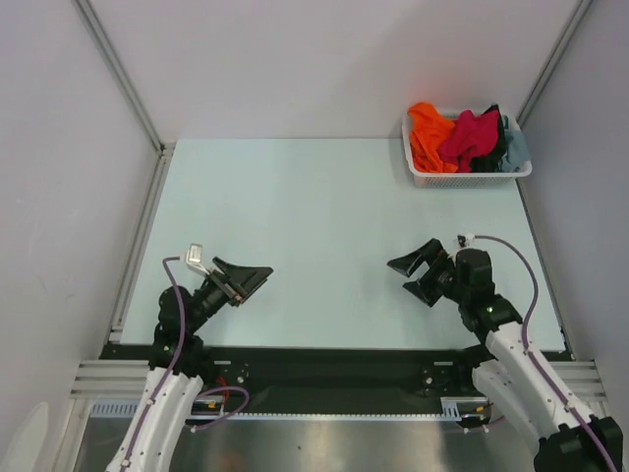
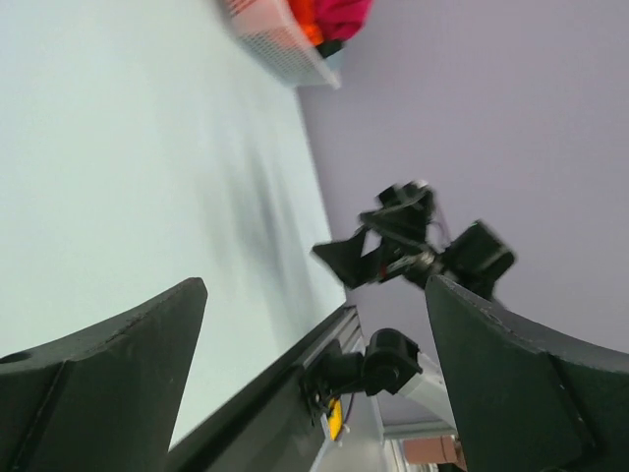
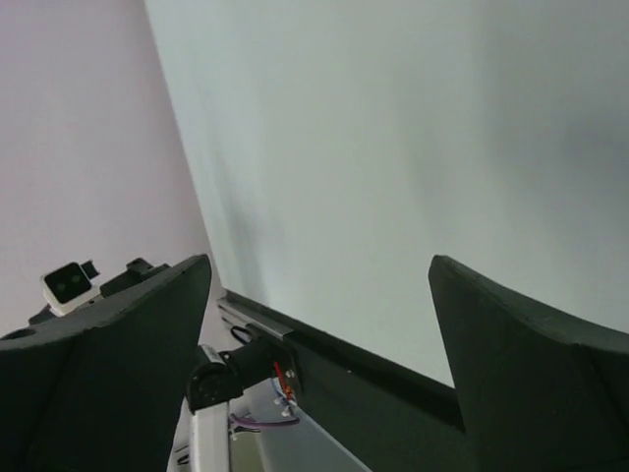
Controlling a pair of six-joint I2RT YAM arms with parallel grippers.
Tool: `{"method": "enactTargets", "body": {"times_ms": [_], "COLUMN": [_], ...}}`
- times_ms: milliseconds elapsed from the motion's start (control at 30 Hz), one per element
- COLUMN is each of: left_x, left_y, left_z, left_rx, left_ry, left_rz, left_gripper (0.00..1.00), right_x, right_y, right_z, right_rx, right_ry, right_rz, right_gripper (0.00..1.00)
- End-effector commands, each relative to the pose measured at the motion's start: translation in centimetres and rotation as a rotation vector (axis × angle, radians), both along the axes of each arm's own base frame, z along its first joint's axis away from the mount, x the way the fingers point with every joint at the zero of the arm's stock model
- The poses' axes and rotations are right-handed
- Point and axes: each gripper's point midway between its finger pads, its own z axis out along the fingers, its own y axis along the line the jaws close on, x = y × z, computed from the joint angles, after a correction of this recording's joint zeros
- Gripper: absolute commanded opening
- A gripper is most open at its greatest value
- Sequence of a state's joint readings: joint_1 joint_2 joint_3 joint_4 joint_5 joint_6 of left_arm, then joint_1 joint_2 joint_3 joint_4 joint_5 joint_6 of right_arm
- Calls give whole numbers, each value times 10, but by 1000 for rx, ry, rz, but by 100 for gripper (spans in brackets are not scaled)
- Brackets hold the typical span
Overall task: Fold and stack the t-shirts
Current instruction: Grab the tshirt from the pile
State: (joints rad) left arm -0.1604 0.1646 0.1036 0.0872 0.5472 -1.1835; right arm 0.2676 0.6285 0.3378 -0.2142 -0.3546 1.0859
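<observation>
both arms low at the near edge, pincers spread, shirts in the basket

the left arm is folded low over the near left part of the table. its wrist is turned so that the left gripper points right, toward the middle. the two black fingers stand wide apart and grip nothing. in the left wrist view the pale table top and the dark rail at the edge show in the gap. whether the fingers touch the table cannot be told.

the right arm mirrors it on the near right, with the elbow low and the wrist bent inward, so the right gripper points left. its fingers are also spread wide and hold nothing, and the right wrist view shows bare table surface between them. the two grippers face each other, well apart.

the t-shirts lie crumpled together in the white basket at the far right corner of the table, well apart from both grippers. the orange t-shirt is at the left end, the crimson-pink t-shirt is in the middle, the black t-shirt is just right of it, and the grey-blue t-shirt is at the right end.
</observation>
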Motion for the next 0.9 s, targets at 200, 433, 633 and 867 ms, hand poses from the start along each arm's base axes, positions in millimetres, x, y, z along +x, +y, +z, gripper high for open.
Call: {"method": "enactTargets", "body": {"times_ms": [200, 433, 633, 867], "left_x": [0, -15, -15, 6], "left_y": [9, -13, -19, -15], "left_z": [-18, -9, 6, 24], "left_rx": [166, 108, 76, 155], "left_ry": [192, 149, 73, 62], "left_rz": [33, -156, -230, -186], "left_gripper": [100, 100, 86, 74], "right_x": [116, 250, 347, 408], "right_y": [-71, -128, -146, -132], "right_z": [57, 130, 154, 121], "right_rx": [-469, -659, -762, -877], "right_ry": [-109, -230, -323, -346], "right_rz": [-182, -320, -342, -255], "right_gripper": [100, 99, 74, 77]}}
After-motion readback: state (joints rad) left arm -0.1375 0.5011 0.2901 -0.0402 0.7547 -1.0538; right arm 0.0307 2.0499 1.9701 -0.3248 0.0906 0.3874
